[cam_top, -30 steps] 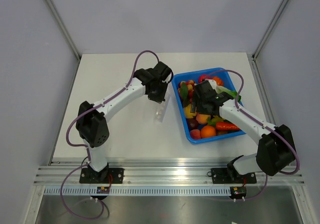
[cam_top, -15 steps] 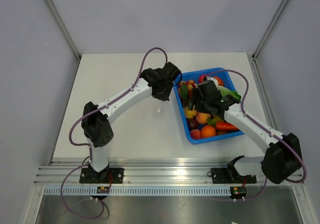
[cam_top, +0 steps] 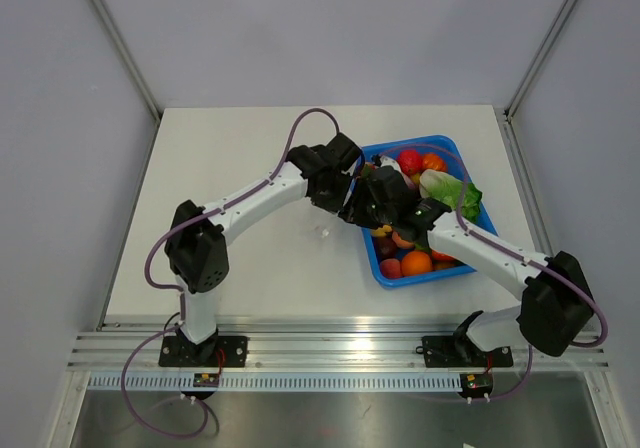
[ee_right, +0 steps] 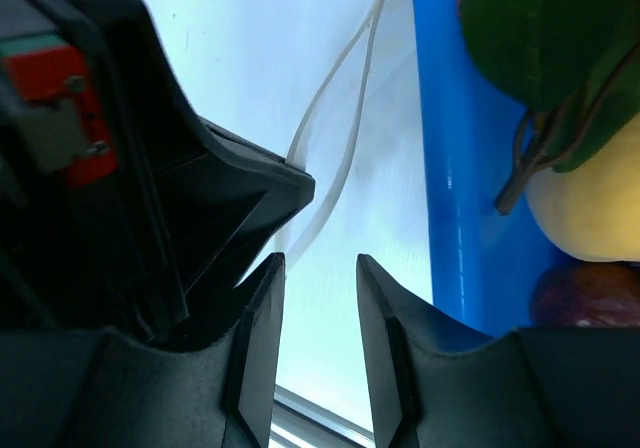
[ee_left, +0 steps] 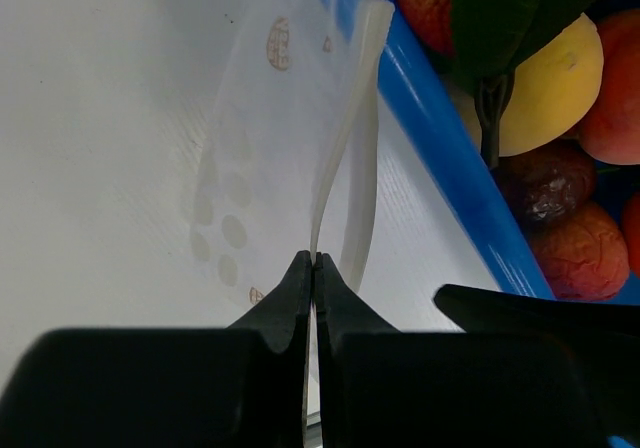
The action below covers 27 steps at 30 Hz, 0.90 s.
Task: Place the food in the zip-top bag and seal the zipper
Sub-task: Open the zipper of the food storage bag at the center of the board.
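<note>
The top camera sits high behind the arm bases, looking steeply down on the whole white table [cam_top: 210, 148] from afar. Each wrist camera looks out along its own black fingers [ee_left: 270, 318], very near. Both catch the clear crinkly plastic pouch [ee_left: 280, 118] and the blue plastic tray [ee_left: 465, 168] wall — also seen from above.

Over the last second the left gripper [ee_left: 313, 263] has carried the zip-top bag [ee_left: 285, 118] toward the table's right edge, to just beside the blue tray [ee_left: 440, 158]. The right gripper [ee_right: 320, 268], fingers apart, has left the fruit pile and crossed the tray's left wall, now close against the left gripper. A red fruit [cam_top: 410, 160] at the tray's far end, half hidden before, shows whole
</note>
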Each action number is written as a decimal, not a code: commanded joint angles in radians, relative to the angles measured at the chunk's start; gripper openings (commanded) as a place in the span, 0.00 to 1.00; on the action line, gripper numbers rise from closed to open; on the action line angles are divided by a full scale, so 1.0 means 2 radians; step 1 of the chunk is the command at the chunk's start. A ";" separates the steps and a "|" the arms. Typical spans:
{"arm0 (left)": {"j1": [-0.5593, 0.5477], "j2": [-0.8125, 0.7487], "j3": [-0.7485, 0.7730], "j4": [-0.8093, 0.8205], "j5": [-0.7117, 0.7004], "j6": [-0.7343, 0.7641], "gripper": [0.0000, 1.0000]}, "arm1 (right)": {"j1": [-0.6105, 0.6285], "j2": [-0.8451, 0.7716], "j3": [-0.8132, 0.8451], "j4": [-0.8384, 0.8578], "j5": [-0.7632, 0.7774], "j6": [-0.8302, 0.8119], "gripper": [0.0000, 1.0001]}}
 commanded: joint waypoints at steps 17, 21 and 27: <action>0.011 -0.096 -0.024 0.019 0.029 0.000 0.00 | 0.007 0.111 0.095 0.031 0.019 0.025 0.43; 0.017 -0.112 -0.040 0.021 0.039 0.002 0.00 | 0.007 0.133 0.119 0.031 0.013 0.029 0.51; 0.030 -0.139 -0.059 0.034 0.061 -0.001 0.00 | 0.007 0.193 0.146 0.038 0.012 0.058 0.57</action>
